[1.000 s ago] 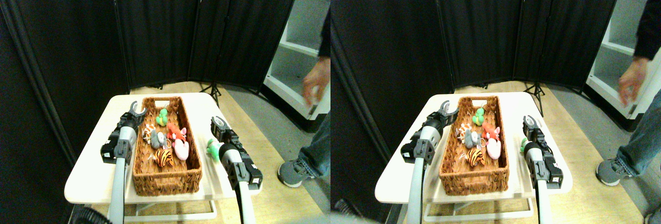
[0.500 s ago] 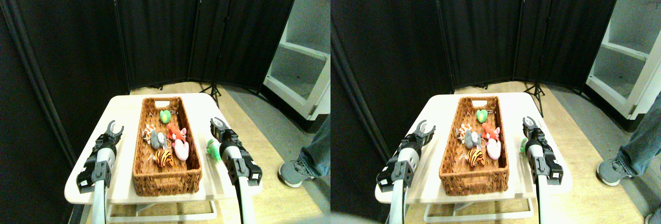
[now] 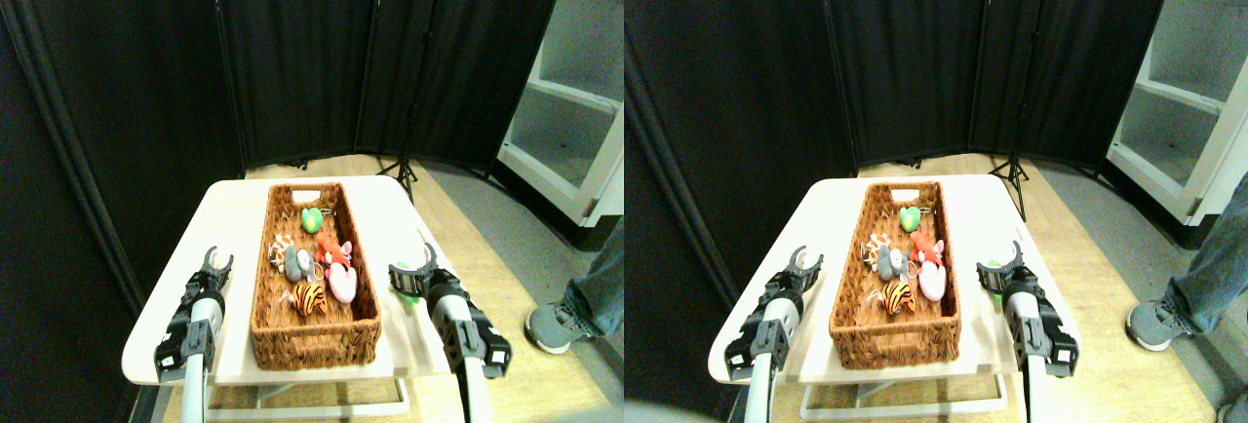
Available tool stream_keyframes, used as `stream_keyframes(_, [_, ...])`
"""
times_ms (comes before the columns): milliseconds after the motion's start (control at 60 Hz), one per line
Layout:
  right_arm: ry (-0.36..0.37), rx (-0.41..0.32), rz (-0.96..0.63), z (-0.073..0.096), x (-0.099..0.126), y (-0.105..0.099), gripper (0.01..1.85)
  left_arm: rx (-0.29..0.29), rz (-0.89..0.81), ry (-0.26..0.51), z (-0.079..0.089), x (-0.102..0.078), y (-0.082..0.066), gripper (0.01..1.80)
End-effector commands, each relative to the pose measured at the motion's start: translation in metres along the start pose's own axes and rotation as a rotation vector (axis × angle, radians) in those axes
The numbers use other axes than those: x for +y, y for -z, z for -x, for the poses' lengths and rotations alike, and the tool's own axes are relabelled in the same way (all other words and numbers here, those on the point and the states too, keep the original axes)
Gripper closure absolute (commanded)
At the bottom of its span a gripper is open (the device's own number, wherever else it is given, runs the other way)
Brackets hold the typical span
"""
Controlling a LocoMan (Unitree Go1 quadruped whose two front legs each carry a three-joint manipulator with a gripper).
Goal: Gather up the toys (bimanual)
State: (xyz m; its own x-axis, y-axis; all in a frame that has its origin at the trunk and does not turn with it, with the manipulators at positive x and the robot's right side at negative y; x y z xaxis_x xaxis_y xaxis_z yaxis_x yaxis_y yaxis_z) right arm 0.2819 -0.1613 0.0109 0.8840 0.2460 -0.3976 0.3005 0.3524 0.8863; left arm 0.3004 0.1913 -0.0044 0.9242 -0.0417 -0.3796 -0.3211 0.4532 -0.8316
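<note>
Right of the long brown wicker basket (image 3: pixel 314 277) at frame centre, the right gripper (image 3: pixel 412 273) straddles the last loose green plush toy (image 3: pixel 404 287) on the pale table (image 3: pixel 234 211), jaws spread. The left gripper (image 3: pixel 216 264) waits lower left, open and empty. Next move, likely: close, lift.

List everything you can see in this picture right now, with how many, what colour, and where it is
wicker basket: 1, brown, long, middle of the table
plush toys in the basket: 6, green at the far end, then spotted white, red, grey, pink, orange striped tiger nearest
green toy on the table: 1, right of the basket, at the right gripper
table: 1, cream
folding screen: 1, black, behind the table
shelf unit: 1, white, far right
person: 1, jeans leg and grey shoe, right edge
left gripper: open, left of the basket
right gripper: open, around the green toy
</note>
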Motion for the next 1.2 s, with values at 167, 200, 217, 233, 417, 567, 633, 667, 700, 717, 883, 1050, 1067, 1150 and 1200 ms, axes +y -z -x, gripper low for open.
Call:
stream_keyframes(167, [0.083, -0.003, 0.005, -0.006, -0.025, -0.002, 1.27, -0.026, -0.032, 0.040, -0.007, -0.008, -0.006, 1.58])
stream_keyframes(200, [0.084, -0.005, 0.023, -0.007, -0.029, -0.002, 1.27, -0.025, -0.034, 0.041, -0.006, -0.008, -0.006, 1.59])
stream_keyframes(217, [0.084, -0.005, 0.023, -0.007, -0.029, -0.002, 1.27, -0.025, -0.034, 0.041, -0.006, -0.008, -0.006, 1.59])
stream_keyframes(233, [0.095, -0.014, 0.016, -0.008, -0.032, -0.003, 1.24, -0.025, -0.039, 0.041, -0.006, -0.009, -0.006, 1.59])
stream_keyframes(417, [0.130, -0.046, -0.011, -0.020, -0.048, -0.009, 1.10, -0.016, -0.019, 0.040, -0.005, -0.010, -0.005, 1.59])
stream_keyframes(567, [0.165, -0.048, -0.049, -0.029, -0.054, -0.012, 1.02, -0.022, -0.013, 0.031, -0.004, -0.012, -0.004, 1.58])
stream_keyframes(633, [0.175, -0.061, -0.060, -0.032, -0.055, -0.010, 1.12, -0.019, -0.011, 0.034, -0.005, -0.013, -0.005, 1.58])
stream_keyframes(667, [0.176, -0.062, -0.066, -0.033, -0.055, -0.010, 1.13, -0.021, -0.017, 0.037, -0.005, -0.013, -0.004, 1.58])
stream_keyframes(700, [0.165, -0.058, -0.075, -0.036, -0.056, -0.010, 1.17, -0.017, -0.019, 0.040, -0.006, -0.013, -0.004, 1.58])
stream_keyframes(717, [0.160, -0.057, -0.077, -0.037, -0.057, -0.011, 1.18, -0.014, -0.015, 0.039, -0.006, -0.013, -0.004, 1.58])
stream_keyframes(883, [0.152, -0.080, -0.098, -0.044, -0.056, -0.012, 1.52, -0.014, 0.011, 0.037, -0.009, -0.015, -0.005, 1.57])
stream_keyframes(1050, [0.172, -0.129, -0.126, -0.045, -0.051, -0.015, 1.69, -0.020, -0.005, 0.042, -0.011, -0.019, -0.004, 1.58])
stream_keyframes(1067, [0.165, -0.127, -0.143, -0.046, -0.050, -0.016, 1.67, -0.018, -0.003, 0.044, -0.012, -0.019, -0.004, 1.58])
stream_keyframes(1150, [0.143, -0.133, -0.176, -0.047, -0.046, -0.018, 1.67, -0.019, 0.011, 0.044, -0.013, -0.020, -0.004, 1.58])
stream_keyframes(1200, [0.126, -0.130, -0.170, -0.047, -0.043, -0.020, 1.62, -0.015, 0.010, 0.050, -0.015, -0.020, -0.004, 1.58])
